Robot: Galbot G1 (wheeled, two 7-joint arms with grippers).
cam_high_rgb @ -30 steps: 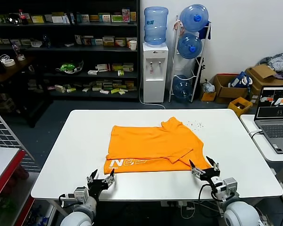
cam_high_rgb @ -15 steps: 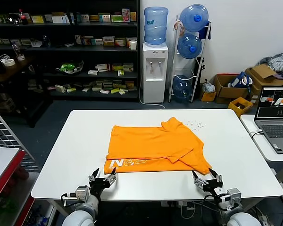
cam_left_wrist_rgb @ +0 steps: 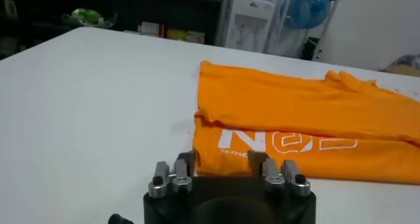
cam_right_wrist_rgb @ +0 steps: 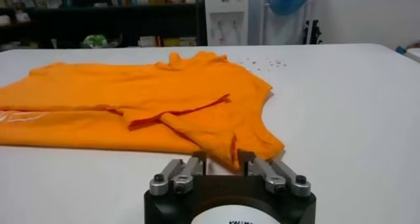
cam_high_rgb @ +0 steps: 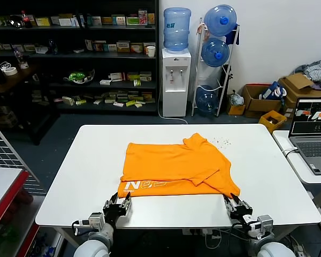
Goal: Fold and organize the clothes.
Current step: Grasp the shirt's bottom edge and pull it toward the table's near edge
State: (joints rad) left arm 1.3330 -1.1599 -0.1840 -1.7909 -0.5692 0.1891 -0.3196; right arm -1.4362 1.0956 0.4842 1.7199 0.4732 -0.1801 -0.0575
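Observation:
The orange T-shirt (cam_high_rgb: 176, 163) lies partly folded in the middle of the white table (cam_high_rgb: 85, 160), its white lettering (cam_high_rgb: 144, 184) along the near edge. My left gripper (cam_high_rgb: 117, 205) sits low at the shirt's near left corner. In the left wrist view the shirt (cam_left_wrist_rgb: 295, 113) has its hem between the left gripper's (cam_left_wrist_rgb: 223, 161) widely spread, open jaws. My right gripper (cam_high_rgb: 235, 203) is at the near right corner. In the right wrist view that corner of the shirt (cam_right_wrist_rgb: 131, 100) lies between the right gripper's (cam_right_wrist_rgb: 222, 158) narrowed jaws, with a sliver of table still showing beside the cloth.
A laptop (cam_high_rgb: 312, 134) stands on a side table to the right. Behind the table are a water dispenser (cam_high_rgb: 175, 80), dark shelves (cam_high_rgb: 69, 53) and cardboard boxes (cam_high_rgb: 257, 99). Small specks (cam_high_rgb: 222, 142) lie on the table's far right.
Both grippers have drawn their jaws in, the right far more than the left. The right gripper has dropped towards the near table edge at the shirt's corner. The shirt has not moved.

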